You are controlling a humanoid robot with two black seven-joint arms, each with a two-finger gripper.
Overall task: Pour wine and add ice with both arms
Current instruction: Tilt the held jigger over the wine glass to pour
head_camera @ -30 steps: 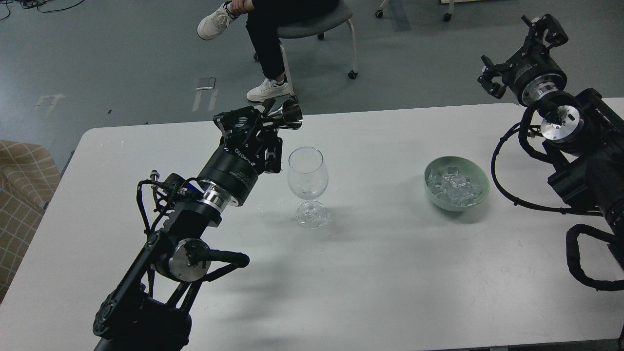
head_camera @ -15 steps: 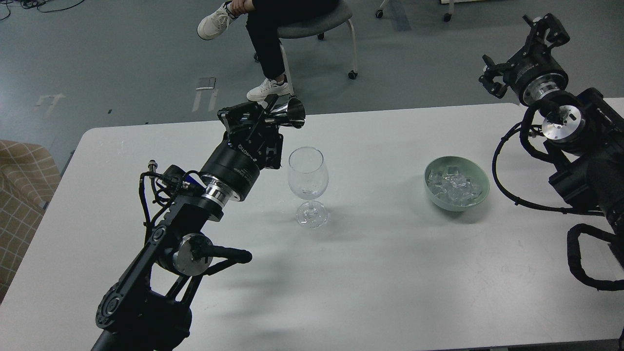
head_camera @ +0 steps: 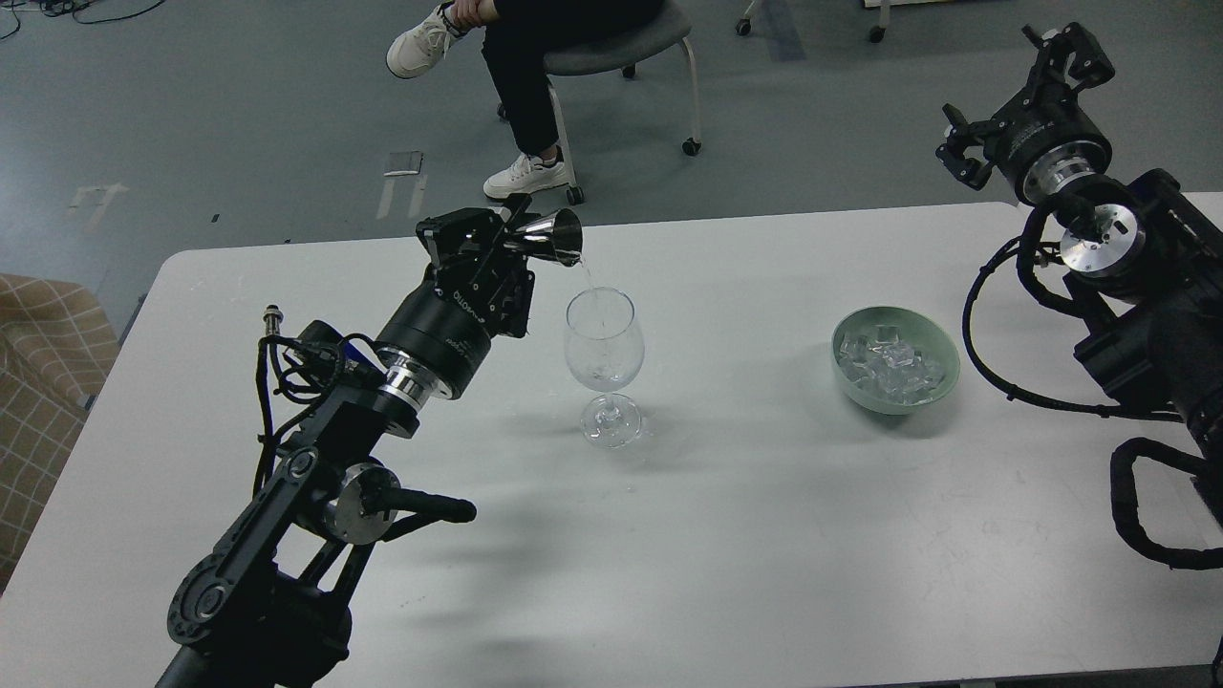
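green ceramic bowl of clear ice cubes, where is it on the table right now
In the head view the green ceramic bowl of clear ice cubes sits right of centre on the white table, right of the clear stemmed wine glass.

White lettering on the left gripper [head_camera: 511, 239] body — too small to read.

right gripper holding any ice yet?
No. The right gripper hangs open and empty up by the table's far edge, and the ice sits in the green bowl.
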